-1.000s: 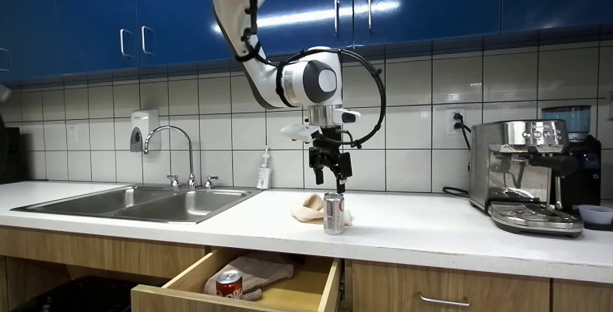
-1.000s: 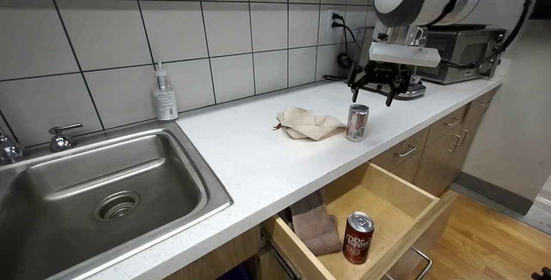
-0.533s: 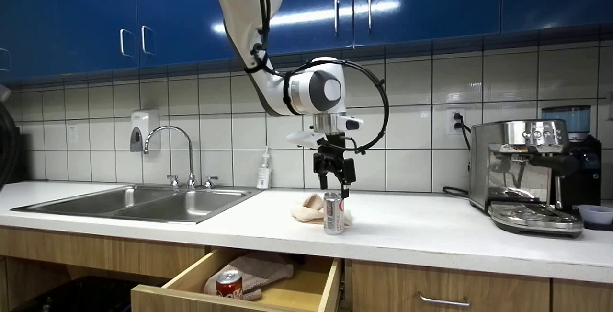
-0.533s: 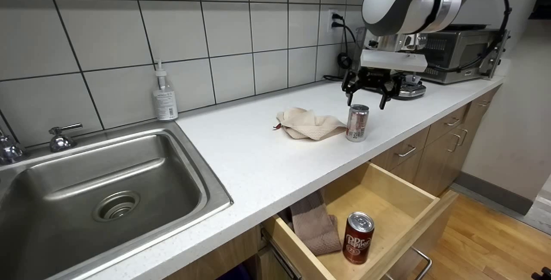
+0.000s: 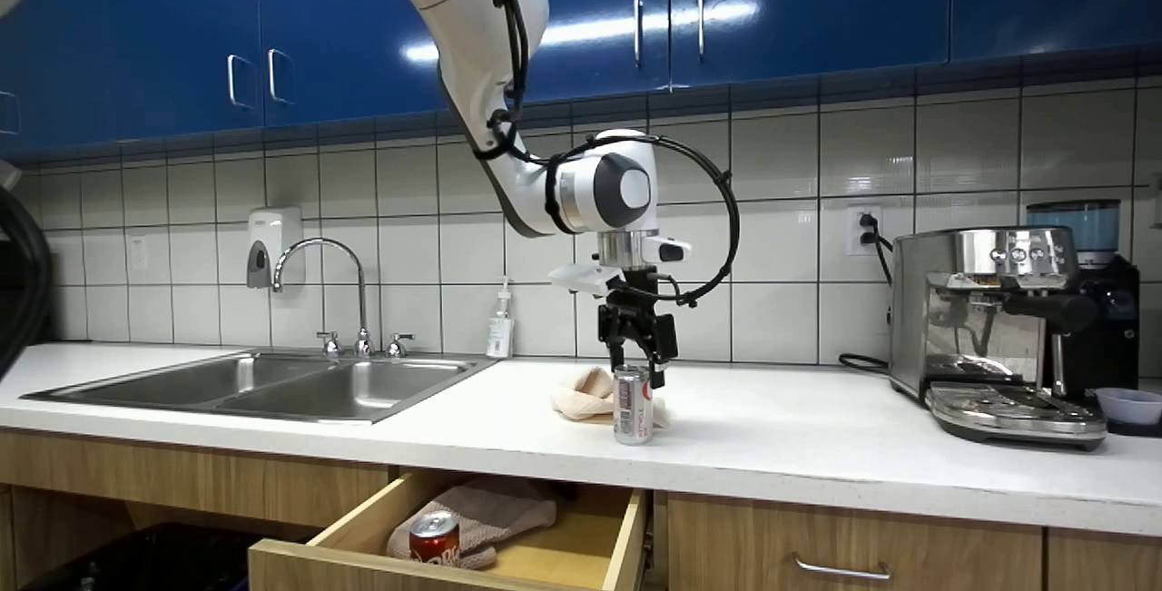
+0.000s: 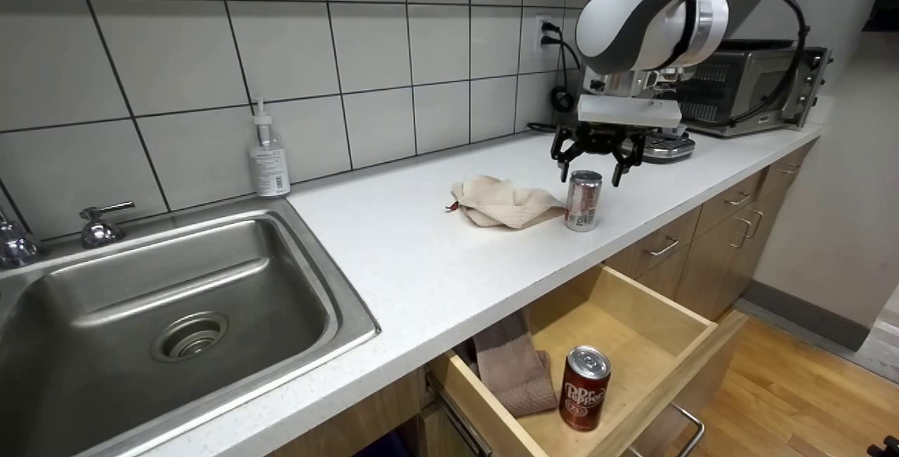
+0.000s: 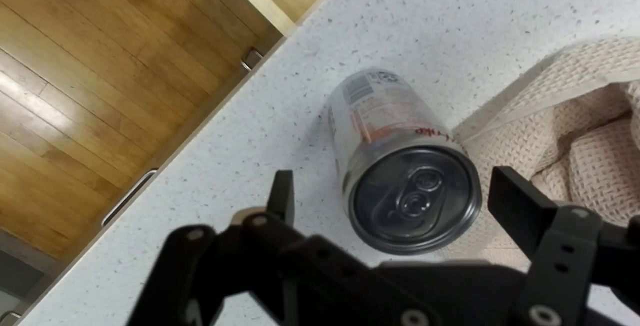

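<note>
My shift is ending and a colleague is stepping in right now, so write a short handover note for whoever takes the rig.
Gripper: open, holding nothing; in the wrist view its fingers stand on either side of the top of the silver Coke can.
Things: silver Coke can upright on the white counter, beside a crumpled beige cloth. Dr Pepper can upright in the open drawer, next to a brown cloth.
Done: drawer stands open; gripper appears lined up with the silver Coke can.
Left: silver Coke can not yet gripped or lifted.
</note>
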Robot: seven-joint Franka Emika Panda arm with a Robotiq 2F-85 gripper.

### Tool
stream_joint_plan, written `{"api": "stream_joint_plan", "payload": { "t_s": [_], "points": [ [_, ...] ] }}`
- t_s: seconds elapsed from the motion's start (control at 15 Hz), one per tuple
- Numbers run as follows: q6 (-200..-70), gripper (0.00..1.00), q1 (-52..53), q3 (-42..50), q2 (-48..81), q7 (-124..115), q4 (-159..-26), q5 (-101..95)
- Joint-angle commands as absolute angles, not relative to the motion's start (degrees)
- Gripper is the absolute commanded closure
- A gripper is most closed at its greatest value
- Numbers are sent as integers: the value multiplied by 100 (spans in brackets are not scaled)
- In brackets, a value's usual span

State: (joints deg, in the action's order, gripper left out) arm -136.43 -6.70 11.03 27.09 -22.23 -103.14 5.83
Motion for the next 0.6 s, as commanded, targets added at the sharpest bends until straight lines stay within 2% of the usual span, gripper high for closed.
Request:
{"api": "stream_joint_plan", "payload": {
  "t_s": [0.0, 0.53],
  "points": [
    [-13367, 0, -759, 1035, 2881, -2184, -9989, 723],
    [-13384, 0, -767, 999, 2865, -2162, -10059, 888]
  ]
}}
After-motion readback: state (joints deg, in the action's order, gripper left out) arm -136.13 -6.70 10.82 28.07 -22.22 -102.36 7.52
